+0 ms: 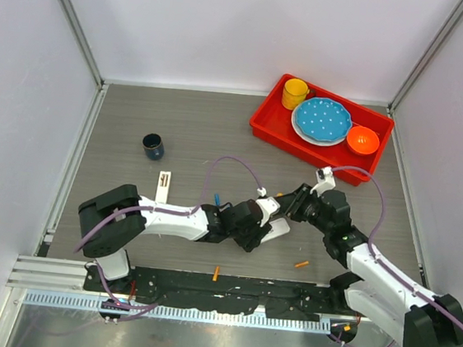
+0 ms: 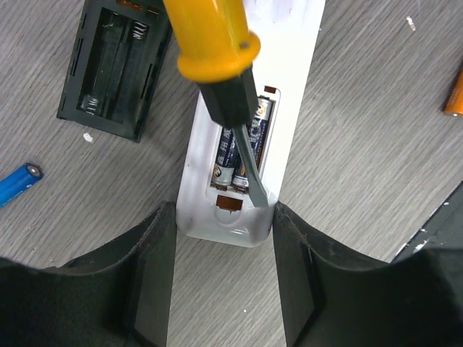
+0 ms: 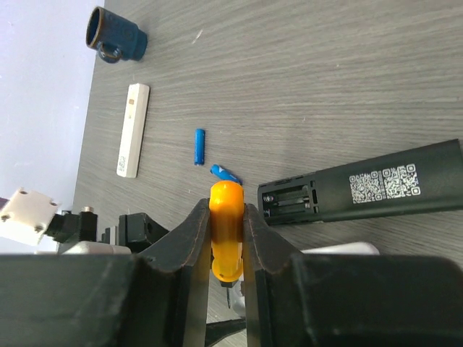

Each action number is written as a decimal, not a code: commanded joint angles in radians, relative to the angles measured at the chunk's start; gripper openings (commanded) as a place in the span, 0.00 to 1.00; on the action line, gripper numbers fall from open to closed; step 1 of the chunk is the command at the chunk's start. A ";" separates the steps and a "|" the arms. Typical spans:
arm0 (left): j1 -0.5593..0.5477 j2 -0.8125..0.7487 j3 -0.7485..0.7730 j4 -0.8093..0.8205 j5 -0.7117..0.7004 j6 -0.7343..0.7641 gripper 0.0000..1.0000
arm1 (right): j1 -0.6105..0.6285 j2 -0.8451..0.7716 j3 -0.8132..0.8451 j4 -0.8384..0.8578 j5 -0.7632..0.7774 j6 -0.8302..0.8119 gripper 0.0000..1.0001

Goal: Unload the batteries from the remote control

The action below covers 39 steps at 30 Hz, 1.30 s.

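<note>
A white remote (image 2: 296,87) lies with its battery bay open, and two dark blue and silver batteries (image 2: 230,155) sit inside. My left gripper (image 2: 224,213) is shut on the remote's near end, one finger on each side. My right gripper (image 3: 226,210) is shut on the orange handle of a screwdriver (image 3: 228,238). The screwdriver's flat metal tip (image 2: 253,189) is over the white casing just past the near end of the bay. In the top view both grippers, left (image 1: 252,225) and right (image 1: 290,205), meet over the white remote (image 1: 277,232).
A black remote (image 3: 376,189) with an empty bay lies beside it. Two loose blue batteries (image 3: 200,147) (image 3: 226,173), two orange ones (image 1: 301,265) (image 1: 216,273), a white cover strip (image 1: 163,186) and a dark blue mug (image 1: 152,145) lie around. A red tray (image 1: 261,127) of dishes stands at the back right.
</note>
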 commanded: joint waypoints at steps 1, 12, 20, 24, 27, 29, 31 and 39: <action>-0.003 -0.064 -0.004 0.010 0.037 -0.017 0.36 | -0.004 -0.065 0.075 -0.039 0.067 -0.038 0.01; 0.008 -0.032 -0.009 0.071 0.089 -0.054 0.79 | -0.029 -0.159 0.070 -0.135 0.101 -0.063 0.01; 0.006 0.004 0.016 0.100 0.263 -0.105 0.76 | -0.041 -0.195 0.087 -0.206 0.099 -0.080 0.01; 0.000 -0.016 -0.036 0.211 0.324 -0.174 0.76 | -0.041 -0.226 0.090 -0.241 0.095 -0.092 0.01; -0.003 -0.002 -0.029 0.251 0.355 -0.201 0.75 | -0.041 -0.248 0.086 -0.287 0.095 -0.094 0.01; -0.003 0.004 -0.026 0.266 0.352 -0.206 0.75 | -0.041 -0.254 0.087 -0.309 0.093 -0.095 0.01; 0.012 -0.004 -0.027 0.266 0.336 -0.223 0.75 | -0.043 -0.255 0.089 -0.319 0.089 -0.101 0.01; 0.155 -0.079 -0.159 0.407 0.438 -0.373 0.55 | -0.041 -0.252 0.090 -0.364 0.102 -0.123 0.01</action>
